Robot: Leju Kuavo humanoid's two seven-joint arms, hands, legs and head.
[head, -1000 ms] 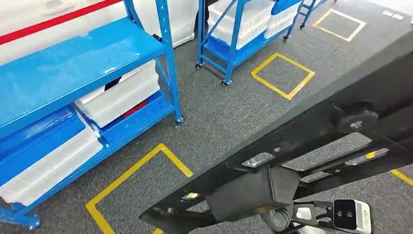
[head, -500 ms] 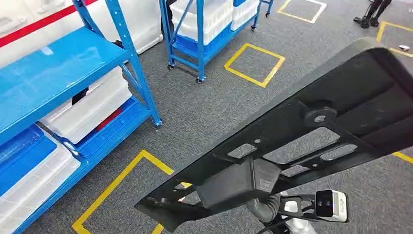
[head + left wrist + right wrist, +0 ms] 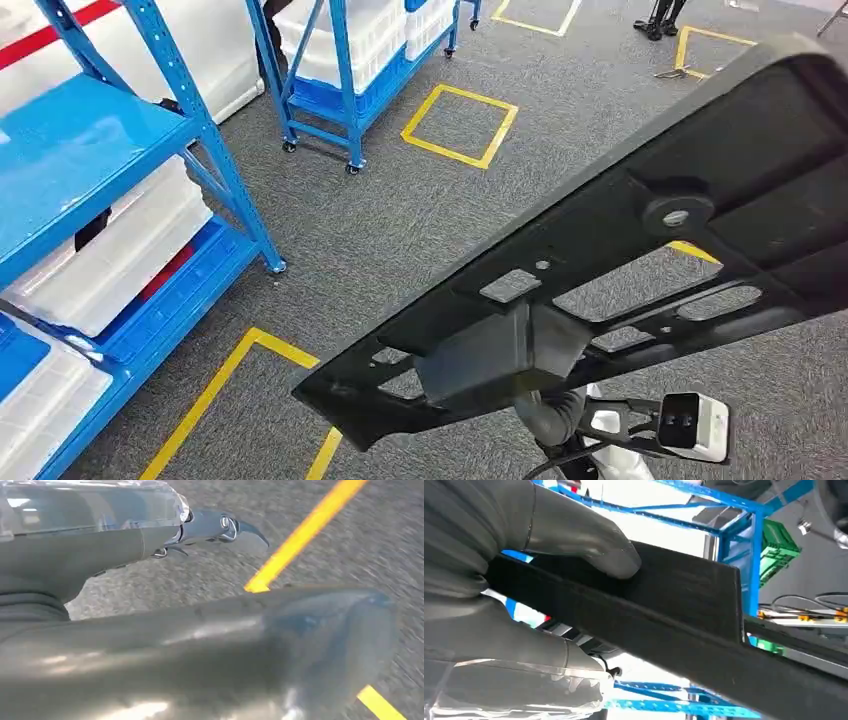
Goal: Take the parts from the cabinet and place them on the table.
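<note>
The black part [image 3: 640, 250], a long flat panel with cut-outs and a boxy block on its underside, is carried low across the head view, above the grey carpet [image 3: 420, 230] and clear of the blue rack [image 3: 120, 200]. In the right wrist view the right hand [image 3: 549, 580] is clamped on the panel's edge, thumb pressed on one face and fingers under the other. In the left wrist view the left hand [image 3: 150, 535] is seen over the carpet beside a yellow floor line [image 3: 300, 545]; it is open. No bench is seen yet.

The panel is long and appears to be held near one end, so it is judged likely to swing or slip in the grip while the robot turns, and its far end could strike a rack or the wheeled cart [image 3: 350, 70].

Compared with the earlier frames, the whole scene has shifted leftward: the camera has turned away from the rack, while the panel has kept much the same place in view.
</note>
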